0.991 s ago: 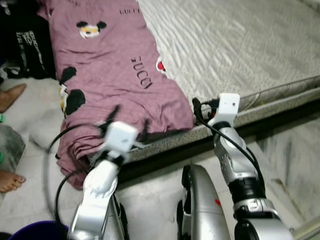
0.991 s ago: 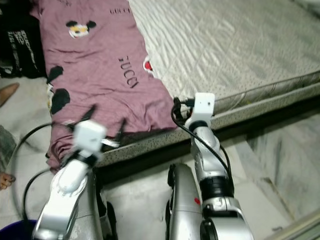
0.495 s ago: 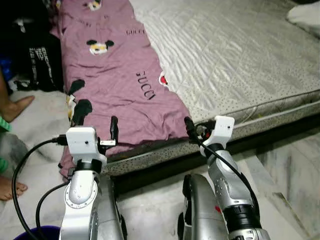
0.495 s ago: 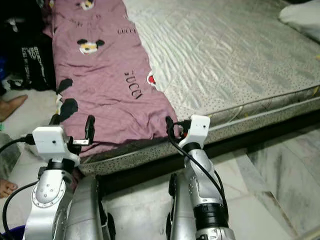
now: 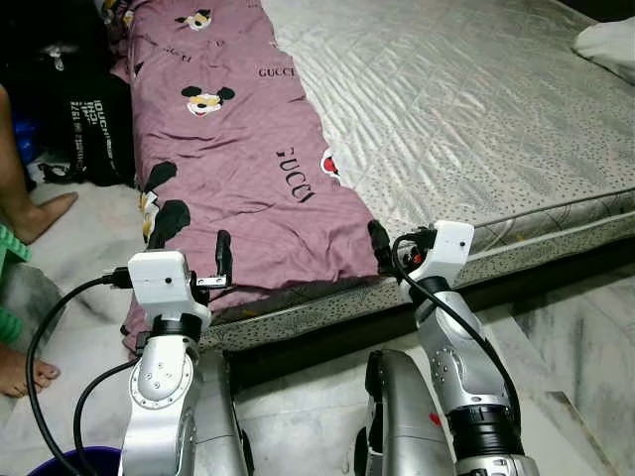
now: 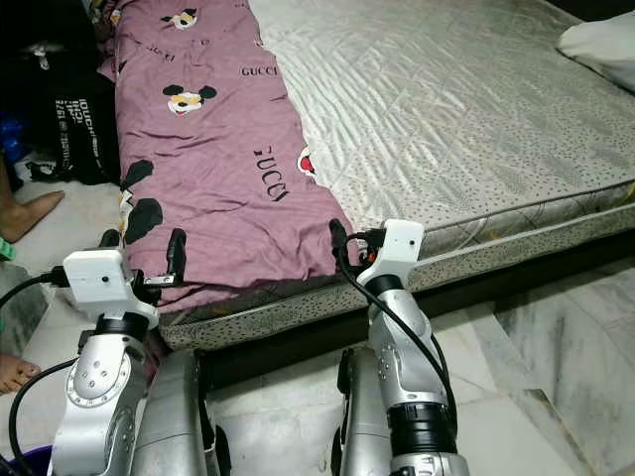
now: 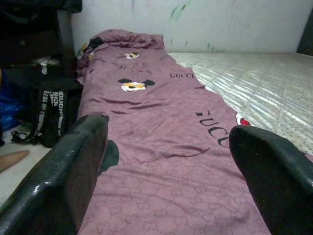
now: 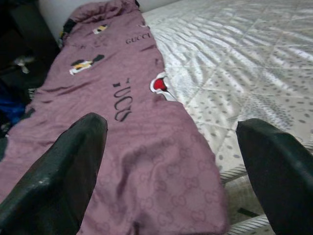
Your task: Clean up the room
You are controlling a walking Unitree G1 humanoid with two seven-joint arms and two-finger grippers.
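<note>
Mauve blanket (image 5: 238,169) lies along the bed's (image 5: 476,119) left side, its near end at the edge. Our left gripper (image 5: 190,248) and right gripper (image 5: 382,248) hover there, fingers spread, holding nothing. Grabbing too shallowly, we might pinch only a fold that slips free.

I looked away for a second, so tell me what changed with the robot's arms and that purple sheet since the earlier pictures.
The left gripper rose from the sheet's hanging corner at the mattress edge and now hovers open before it. The right gripper stayed at the near end of the purple sheet, open. The head camera tilted up, bringing more of the mattress into view. The sheet lies as before, ungrasped.
</note>
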